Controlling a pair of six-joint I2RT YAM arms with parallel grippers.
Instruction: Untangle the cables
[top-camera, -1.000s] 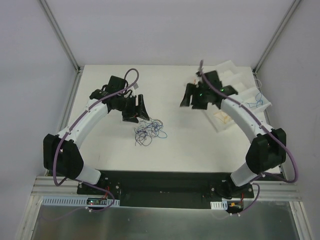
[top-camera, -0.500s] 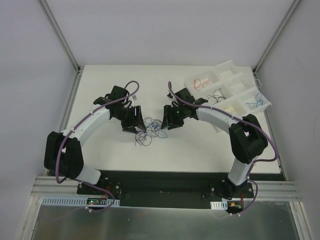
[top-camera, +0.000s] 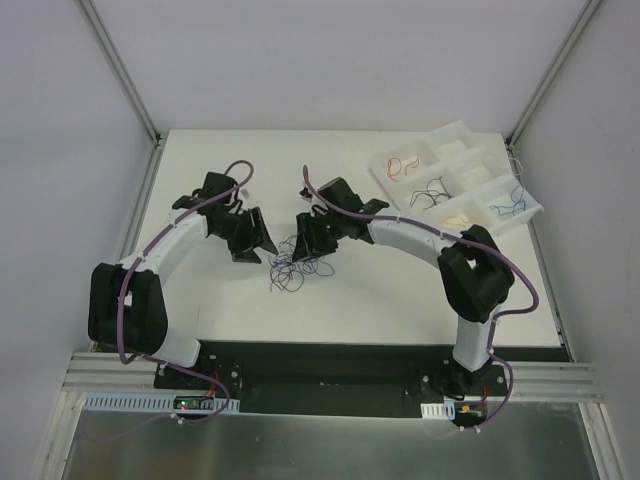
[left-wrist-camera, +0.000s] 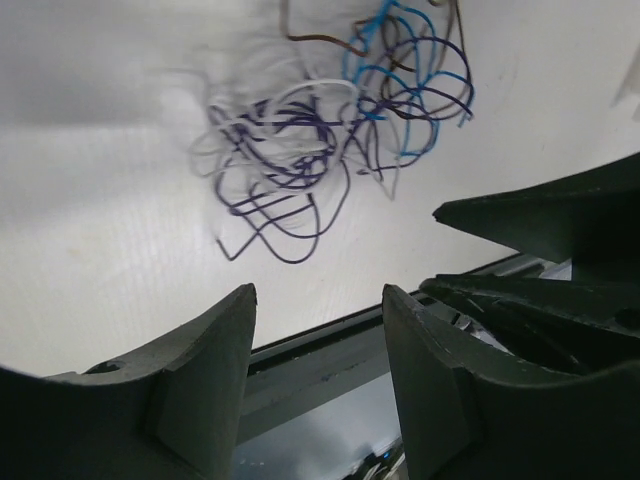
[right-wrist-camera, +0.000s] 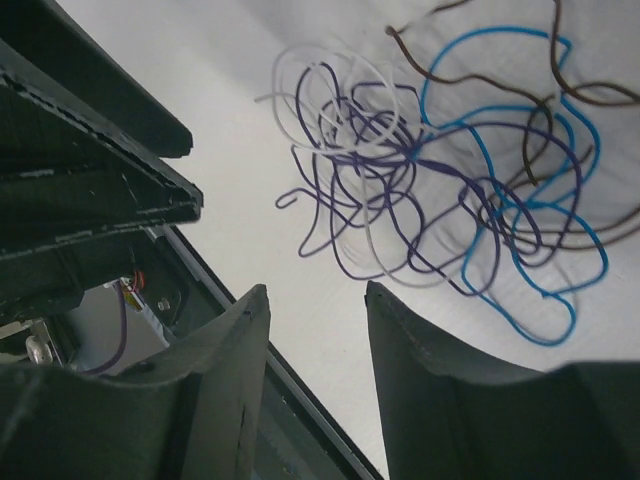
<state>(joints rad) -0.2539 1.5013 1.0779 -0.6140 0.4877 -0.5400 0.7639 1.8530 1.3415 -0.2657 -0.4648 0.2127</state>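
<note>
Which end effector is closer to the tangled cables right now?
Right. The right end effector hovers over the far edge of the cable tangle; the left end effector sits apart, off its left side.

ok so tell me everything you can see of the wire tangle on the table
The wire tangle is a loose clump of thin wires, purple, light blue, white and brown, looped through one another with free ends sticking out. It lies flat on the white table between the open left gripper and right gripper; neither holds a strand.
</note>
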